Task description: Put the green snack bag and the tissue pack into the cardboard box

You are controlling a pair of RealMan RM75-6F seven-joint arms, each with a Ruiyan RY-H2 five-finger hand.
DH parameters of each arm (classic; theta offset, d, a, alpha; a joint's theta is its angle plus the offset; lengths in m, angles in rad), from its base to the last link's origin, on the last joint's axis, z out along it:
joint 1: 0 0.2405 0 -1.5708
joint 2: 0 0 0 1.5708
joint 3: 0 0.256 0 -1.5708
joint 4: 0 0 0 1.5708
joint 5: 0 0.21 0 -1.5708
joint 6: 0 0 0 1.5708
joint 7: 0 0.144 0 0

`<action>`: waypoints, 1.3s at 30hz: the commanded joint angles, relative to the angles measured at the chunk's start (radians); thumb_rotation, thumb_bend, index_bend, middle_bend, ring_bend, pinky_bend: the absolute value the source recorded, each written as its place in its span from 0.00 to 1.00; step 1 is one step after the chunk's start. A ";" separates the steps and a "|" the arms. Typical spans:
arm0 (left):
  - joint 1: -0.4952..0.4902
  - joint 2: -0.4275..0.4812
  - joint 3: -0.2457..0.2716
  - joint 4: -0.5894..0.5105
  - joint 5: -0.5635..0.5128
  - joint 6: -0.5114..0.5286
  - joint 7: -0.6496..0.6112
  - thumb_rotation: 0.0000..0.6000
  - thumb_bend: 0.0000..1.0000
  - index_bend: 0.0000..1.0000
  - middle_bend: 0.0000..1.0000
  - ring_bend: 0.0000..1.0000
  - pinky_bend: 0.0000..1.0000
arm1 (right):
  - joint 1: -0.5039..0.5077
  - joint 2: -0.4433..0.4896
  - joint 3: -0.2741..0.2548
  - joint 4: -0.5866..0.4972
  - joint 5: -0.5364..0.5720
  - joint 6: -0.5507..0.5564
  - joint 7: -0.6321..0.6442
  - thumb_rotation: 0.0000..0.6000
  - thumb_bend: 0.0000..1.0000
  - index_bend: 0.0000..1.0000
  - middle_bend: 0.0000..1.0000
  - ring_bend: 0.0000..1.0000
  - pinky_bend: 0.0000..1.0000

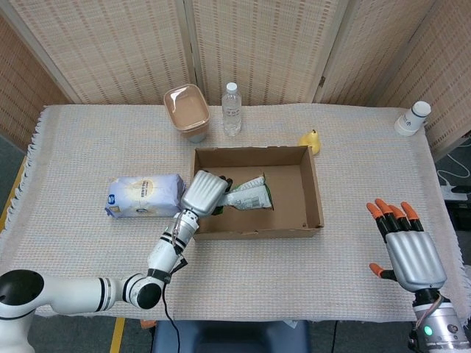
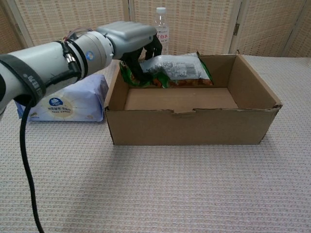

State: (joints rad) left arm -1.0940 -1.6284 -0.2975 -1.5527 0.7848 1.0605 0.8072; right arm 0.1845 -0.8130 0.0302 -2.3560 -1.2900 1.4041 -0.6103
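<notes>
One tissue pack [image 1: 144, 195] lies on the table beside the box's left wall, long axis left to right; in the chest view the left arm hides part of it. The left hand [image 1: 206, 193] grips one green snack bag [image 1: 248, 197] by its left end and holds it above the floor of the one cardboard box [image 1: 313, 193], long axis left to right, free end pointing right. The right hand [image 1: 407, 251] holds nothing, fingers spread, wrist cut off below.

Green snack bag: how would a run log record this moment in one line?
left hand: holds green snack bag over cardboard box | tissue pack: on table, outside box | right hand: open, idle
</notes>
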 commanded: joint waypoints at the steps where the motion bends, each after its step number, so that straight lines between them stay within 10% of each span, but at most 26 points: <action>1: -0.024 0.024 -0.005 -0.025 -0.048 -0.021 0.023 1.00 0.18 0.00 0.00 0.00 0.05 | 0.001 0.002 0.002 0.000 0.001 0.000 0.004 1.00 0.02 0.07 0.04 0.00 0.00; 14: 0.020 0.261 0.000 -0.219 -0.076 0.030 0.062 1.00 0.18 0.00 0.00 0.00 0.05 | 0.004 0.002 0.000 0.000 0.008 -0.007 0.003 1.00 0.02 0.06 0.04 0.00 0.00; 24: 0.142 0.567 0.144 -0.383 -0.184 -0.034 0.037 1.00 0.18 0.00 0.00 0.00 0.08 | 0.008 -0.018 -0.014 0.000 -0.007 -0.020 -0.025 1.00 0.02 0.07 0.04 0.00 0.00; 39: 0.190 0.484 0.209 -0.270 -0.143 -0.075 -0.093 1.00 0.18 0.00 0.00 0.00 0.08 | 0.008 -0.032 -0.014 0.000 0.002 -0.011 -0.047 1.00 0.02 0.07 0.04 0.00 0.00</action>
State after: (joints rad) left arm -0.8976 -1.1317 -0.0863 -1.8352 0.6533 0.9934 0.7207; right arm 0.1926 -0.8452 0.0158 -2.3560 -1.2886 1.3932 -0.6571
